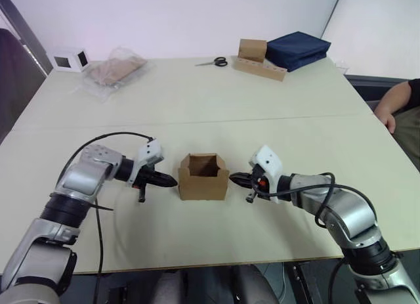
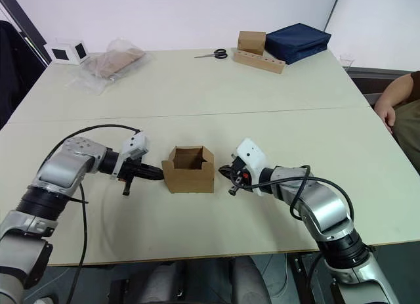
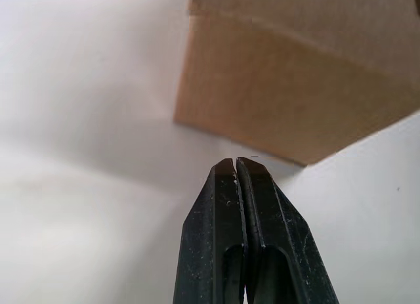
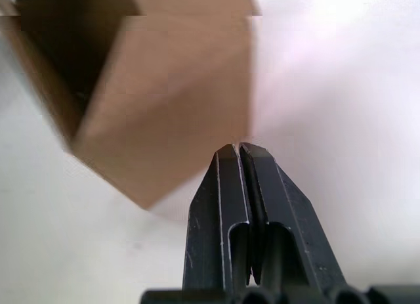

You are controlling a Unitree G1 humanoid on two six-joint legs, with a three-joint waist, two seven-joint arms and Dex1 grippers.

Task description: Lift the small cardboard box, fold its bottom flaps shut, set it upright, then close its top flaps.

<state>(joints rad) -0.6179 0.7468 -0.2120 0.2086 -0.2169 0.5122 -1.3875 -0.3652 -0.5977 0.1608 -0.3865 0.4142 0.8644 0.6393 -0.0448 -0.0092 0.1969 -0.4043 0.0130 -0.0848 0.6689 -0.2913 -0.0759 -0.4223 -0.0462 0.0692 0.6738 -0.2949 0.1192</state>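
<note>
The small cardboard box (image 1: pixel 203 178) stands upright on the table between my two arms, its top open and its top flaps (image 1: pixel 222 164) standing up around the rim. The bottom flaps are hidden underneath. My left gripper (image 1: pixel 172 180) is shut and empty, its tip just short of the box's left wall (image 3: pixel 295 94). On the other side my right gripper (image 1: pixel 235 178) is shut too, its tip close to the box's right wall (image 4: pixel 177 107). I cannot tell whether either tip touches the cardboard.
At the back left lie a clear bag of cardboard pieces (image 1: pixel 115 71) and a small white cube (image 1: pixel 68 59). Scissors (image 1: pixel 213 62), a smaller cardboard box on a strip (image 1: pixel 258 58) and a dark blue case (image 1: pixel 296 50) sit at the back right. A person's arm (image 1: pixel 397 107) rests beyond the table's right edge.
</note>
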